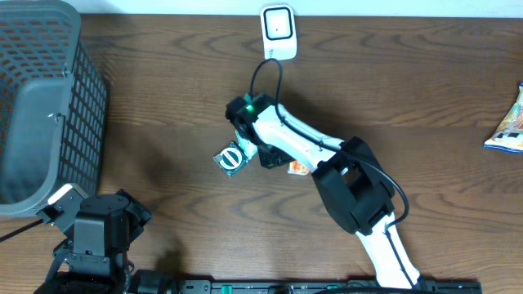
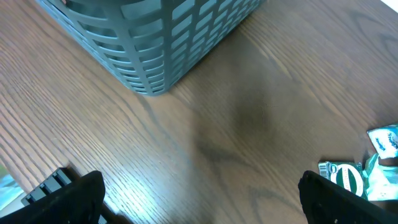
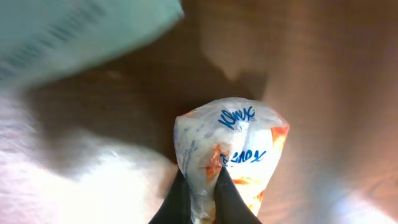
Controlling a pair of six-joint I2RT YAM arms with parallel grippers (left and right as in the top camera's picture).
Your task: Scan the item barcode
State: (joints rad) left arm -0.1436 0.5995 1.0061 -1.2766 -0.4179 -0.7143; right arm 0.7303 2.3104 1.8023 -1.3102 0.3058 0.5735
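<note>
The item, a white and orange snack packet [image 3: 231, 146] with blue lettering, is pinched at its lower edge by my right gripper [image 3: 202, 194], which is shut on it. From overhead only an orange corner of the packet [image 1: 298, 168] peeks out beside the right gripper [image 1: 276, 158] at mid table. A white barcode scanner [image 1: 278, 32] stands at the far edge, apart from the packet. My left gripper [image 2: 202, 208] hangs open over bare wood near the front left [image 1: 122, 215], holding nothing.
A green and white packet [image 1: 231, 157] lies just left of the right gripper, also seen in the left wrist view [image 2: 356, 178]. A grey mesh basket [image 1: 41, 106] fills the far left. Another snack packet [image 1: 510, 122] lies at the right edge.
</note>
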